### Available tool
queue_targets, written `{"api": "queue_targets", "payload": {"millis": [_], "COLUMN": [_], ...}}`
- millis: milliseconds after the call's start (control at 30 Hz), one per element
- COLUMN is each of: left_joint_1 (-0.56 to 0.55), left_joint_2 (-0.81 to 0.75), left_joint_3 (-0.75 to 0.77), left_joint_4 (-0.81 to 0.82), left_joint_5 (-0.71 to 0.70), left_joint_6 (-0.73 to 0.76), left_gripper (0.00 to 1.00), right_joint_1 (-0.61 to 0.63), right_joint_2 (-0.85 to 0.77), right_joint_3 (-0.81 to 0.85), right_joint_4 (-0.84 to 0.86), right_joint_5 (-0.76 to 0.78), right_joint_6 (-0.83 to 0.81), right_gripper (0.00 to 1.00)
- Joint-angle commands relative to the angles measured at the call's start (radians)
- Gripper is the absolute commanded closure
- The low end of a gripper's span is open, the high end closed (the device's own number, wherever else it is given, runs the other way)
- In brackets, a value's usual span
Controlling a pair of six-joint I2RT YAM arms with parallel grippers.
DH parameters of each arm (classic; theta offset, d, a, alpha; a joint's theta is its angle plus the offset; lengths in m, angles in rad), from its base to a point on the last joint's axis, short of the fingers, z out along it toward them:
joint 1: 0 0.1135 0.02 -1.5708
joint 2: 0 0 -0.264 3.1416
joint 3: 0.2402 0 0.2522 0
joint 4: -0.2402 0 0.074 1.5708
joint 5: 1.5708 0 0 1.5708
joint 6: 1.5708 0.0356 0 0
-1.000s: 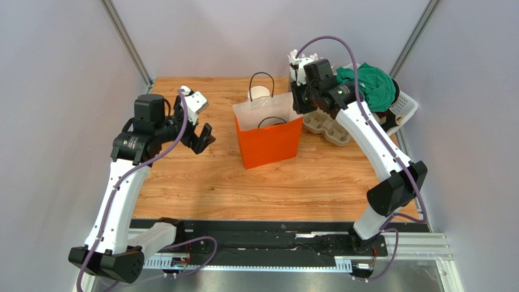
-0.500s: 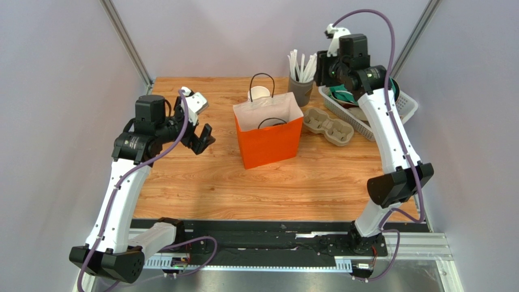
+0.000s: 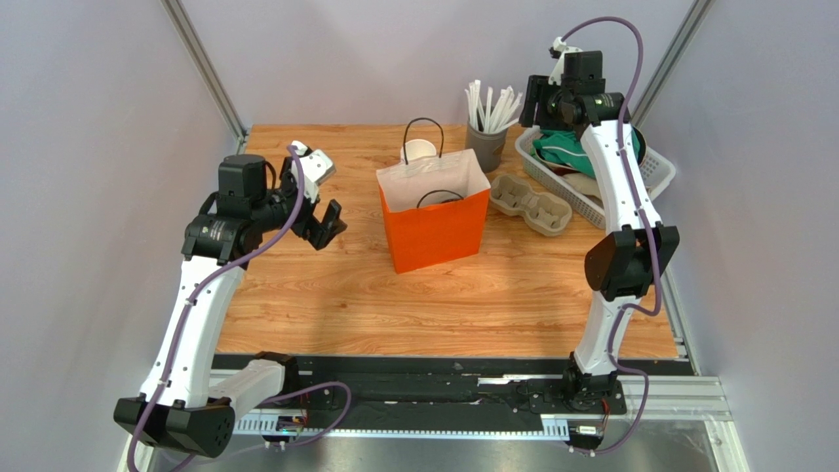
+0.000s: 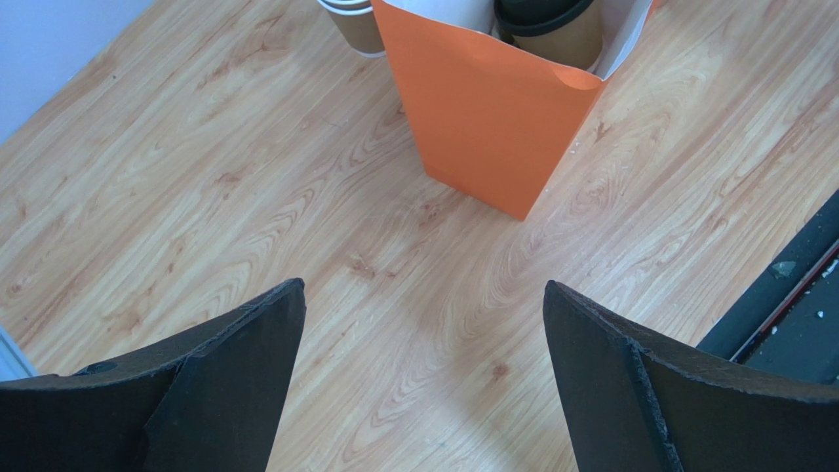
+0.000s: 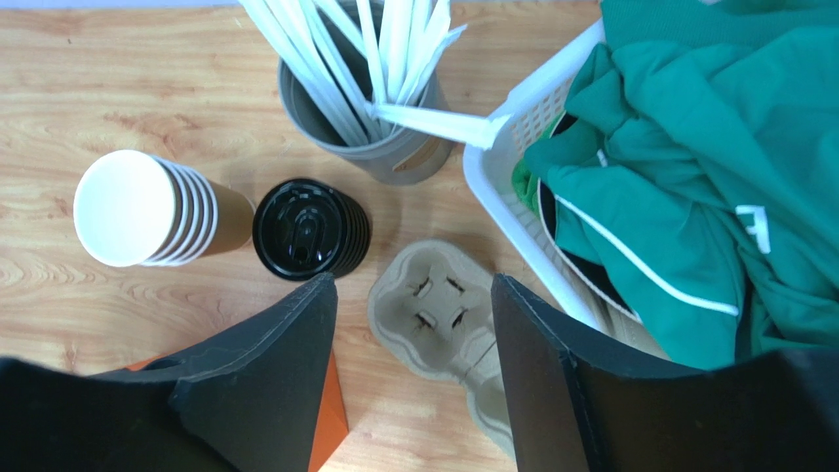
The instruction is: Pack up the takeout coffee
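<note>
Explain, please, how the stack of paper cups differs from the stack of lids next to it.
The stack of paper cups is tan outside and white inside; the stack of lids is black. The cups' top is an open mouth; the lids' top is closed. Both stand side by side on the table.

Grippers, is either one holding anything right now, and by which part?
Nothing is held. The right gripper is open above the cardboard cup carrier, and the left gripper is open over the table.
</note>
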Motion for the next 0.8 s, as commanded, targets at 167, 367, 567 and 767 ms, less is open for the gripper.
{"api": "queue_targets", "payload": {"millis": [167, 367, 567, 767], "left_joint_1": [0.018, 0.022, 0.036, 0.045], "left_joint_2": [0.005, 0.008, 0.012, 0.018], "left_joint_3": [-0.005, -0.012, -0.015, -0.018], "left_joint_4": [0.028, 0.028, 0.027, 0.027], "left_joint_5": [0.034, 0.041, 0.054, 0.062], "left_joint_6": [-0.009, -0.003, -0.003, -0.002], "left_gripper": [0.01, 0.01, 0.01, 0.01], "right_joint_1": [-0.031, -0.041, -0.052, -0.054], "right_joint_2": [-0.01, -0.001, 0.053, 0.102], "right_joint_3": [-0.016, -0.079, -0.066, -0.053], "right_joint_4": [0.182, 0.285, 0.333, 0.353], "right_joint_5": [-0.017, -0.022, -0.042, -0.049], "right_joint_6": [0.037, 0.059, 0.075, 0.078], "right_gripper": [0.2, 0.2, 0.13, 0.11]}}
